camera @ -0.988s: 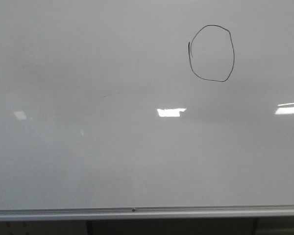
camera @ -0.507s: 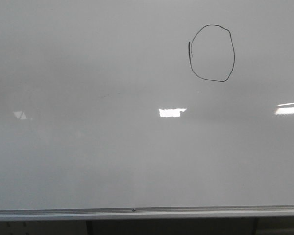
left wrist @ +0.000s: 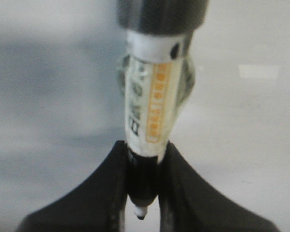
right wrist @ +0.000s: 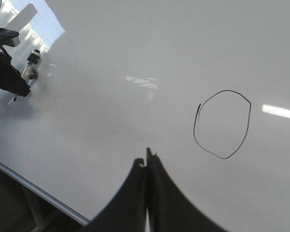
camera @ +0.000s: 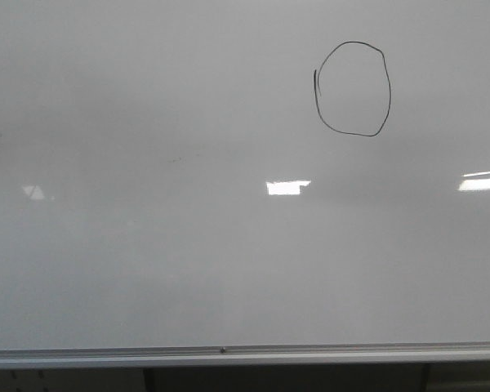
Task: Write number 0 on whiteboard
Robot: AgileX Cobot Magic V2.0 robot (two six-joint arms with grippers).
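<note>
A large glossy whiteboard (camera: 188, 269) fills the front view, with a silver rail along its bottom edge. The number 0 (camera: 353, 88) sits in the upper right part of the board as a thin black oval, a little taller than wide, its stroke ends overlapping at the upper left of the loop. Compared with the views from 1 second and half a second ago, the oval is unchanged: no new ink, no gap in the line. Only the bright light reflections have drifted slightly, most clearly the pale patch at the far left. No arm shows in the front view. In the left wrist view, the left gripper (left wrist: 142, 193) has its fingers clamped on a marker (left wrist: 150, 116), whose dark tip pokes out between them; the tip appears to be off the board. The right wrist view shows this arm far to the left, well apart from the 0. The right gripper (right wrist: 146, 164) has its fingers pressed together on nothing, with the 0 just beyond them. Judging from the closed loop, the writing looks finished, and only parking the marker may remain.
</note>
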